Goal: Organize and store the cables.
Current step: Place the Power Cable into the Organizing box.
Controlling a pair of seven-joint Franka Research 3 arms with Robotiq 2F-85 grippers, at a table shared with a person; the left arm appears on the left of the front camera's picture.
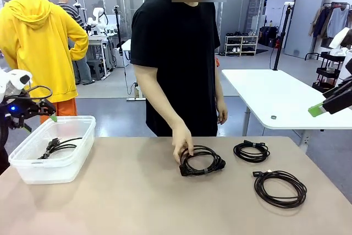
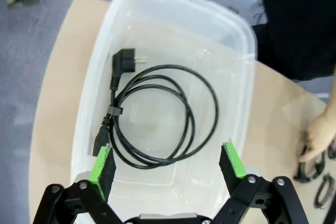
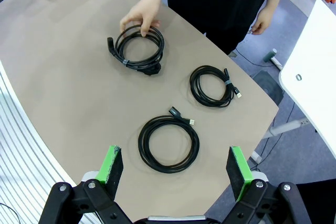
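Observation:
Three coiled black cables lie on the tan table (image 1: 137, 202). The person's hand (image 1: 181, 142) rests on the middle cable (image 1: 202, 160) (image 3: 137, 50). A smaller tied coil (image 1: 251, 151) (image 3: 211, 85) lies to its right, and a larger coil (image 1: 280, 187) (image 3: 168, 143) sits nearer the front right. Another cable (image 2: 157, 114) (image 1: 59, 146) lies inside the clear plastic bin (image 1: 33, 163) (image 2: 94, 77). My left gripper (image 2: 168, 161) hangs open right above that bin. High over the table's right side, my right gripper (image 3: 176, 169) hovers open above the larger coil; one green pad (image 1: 316, 109) shows at the right edge.
A white table (image 1: 280, 94) with a small ring on it stands behind at the right. The person in a black shirt (image 1: 176, 53) stands at the far edge. Bare tabletop spans the front between bin and cables.

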